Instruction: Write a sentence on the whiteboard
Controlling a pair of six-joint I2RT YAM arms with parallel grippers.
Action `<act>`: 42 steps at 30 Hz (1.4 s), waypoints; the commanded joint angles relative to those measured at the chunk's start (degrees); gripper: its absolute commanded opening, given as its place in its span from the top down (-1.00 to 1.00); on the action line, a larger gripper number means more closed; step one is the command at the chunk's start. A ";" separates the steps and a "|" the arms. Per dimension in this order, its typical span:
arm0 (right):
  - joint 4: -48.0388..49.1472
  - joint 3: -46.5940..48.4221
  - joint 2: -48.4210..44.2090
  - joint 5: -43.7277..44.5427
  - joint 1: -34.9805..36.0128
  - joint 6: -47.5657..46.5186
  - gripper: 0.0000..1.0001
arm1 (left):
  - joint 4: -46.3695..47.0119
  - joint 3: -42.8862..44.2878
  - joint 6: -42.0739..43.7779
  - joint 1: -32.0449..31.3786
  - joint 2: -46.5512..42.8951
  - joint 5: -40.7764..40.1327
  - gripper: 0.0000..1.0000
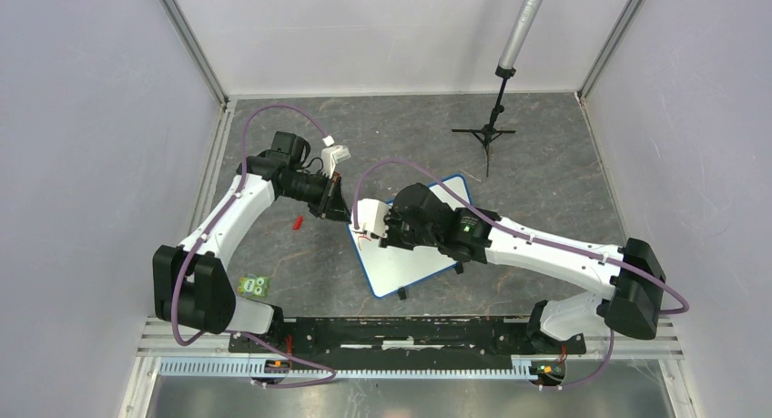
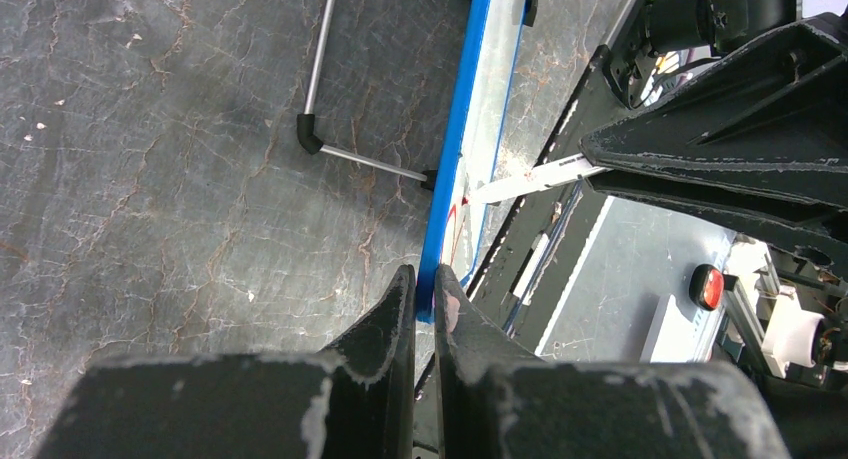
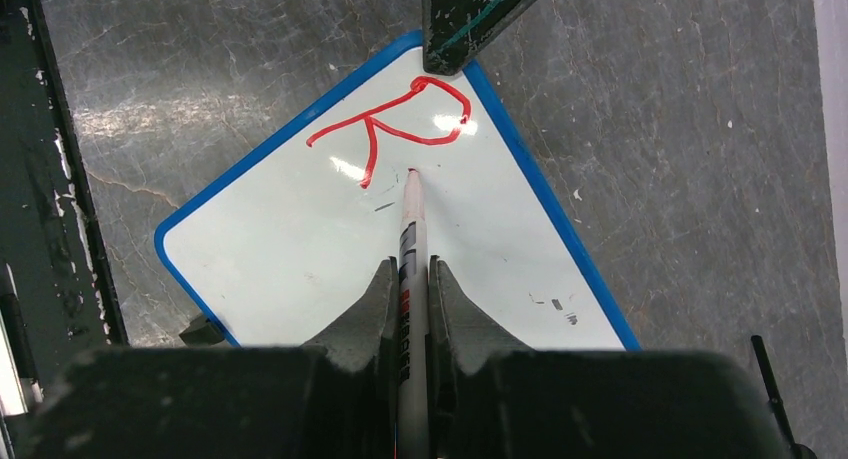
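Whiteboard (image 3: 300, 249): sentence (image 3: 370, 144) just begun, only a red "R" so far. Right jaws closed on marker (image 3: 410, 229), tip just ahead; left jaws pinch board rim.

place: robot lab cell | evidence: white enclosure walls (image 1: 91, 117), tripod (image 1: 489, 134) — mounting rail (image 1: 410, 331) at table (image 1: 564, 163) edge

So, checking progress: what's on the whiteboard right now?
A red R on the whiteboard, the marker in the right hand beside it. The left hand grips one corner, hiding that bit of rim.
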 commanded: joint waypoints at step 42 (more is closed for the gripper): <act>-2.61 4.51 -2.51 0.02 -0.59 -1.34 1.00 | -0.06 1.64 1.31 -0.85 -1.49 0.08 0.95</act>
